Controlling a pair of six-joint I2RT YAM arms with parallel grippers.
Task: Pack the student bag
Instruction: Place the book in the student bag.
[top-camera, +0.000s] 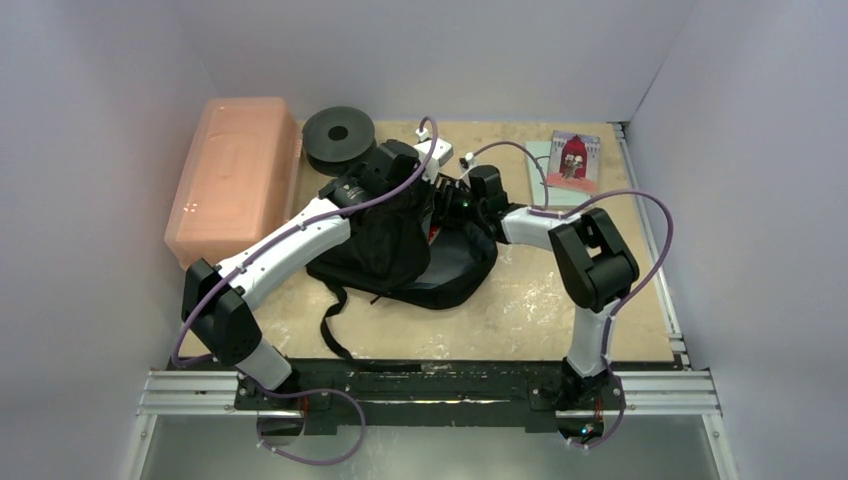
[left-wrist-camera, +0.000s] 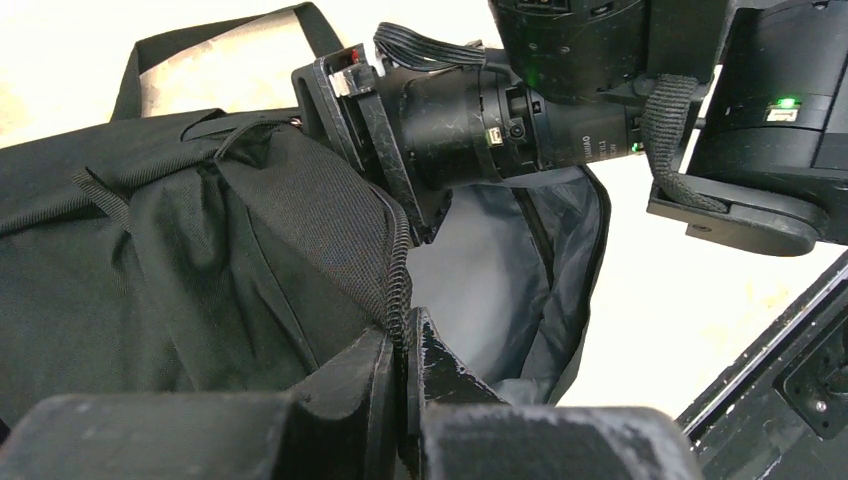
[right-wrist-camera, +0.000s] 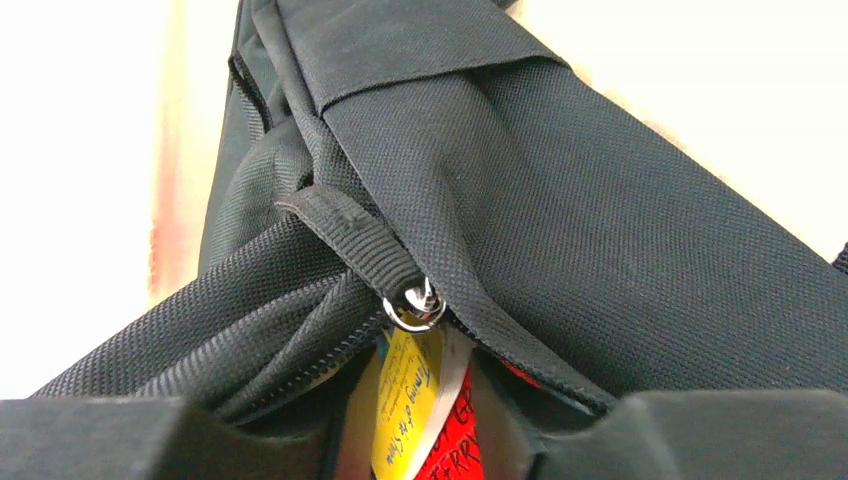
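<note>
Student bag (right-wrist-camera: 600, 200) contents mostly hidden (yellow card (right-wrist-camera: 405, 400) peeks).

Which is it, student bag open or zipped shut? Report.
Open. The left gripper pinches the zip edge of the student bag, baring grey lining; yellow and red covers show through the gap at the zip pull.

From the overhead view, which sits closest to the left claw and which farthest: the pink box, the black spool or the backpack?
1. student bag: mid-table; the left gripper is shut on the edge of its opening.
2. black spool: just beyond, at the back of the table.
3. pink box: farthest, along the left wall.
</note>
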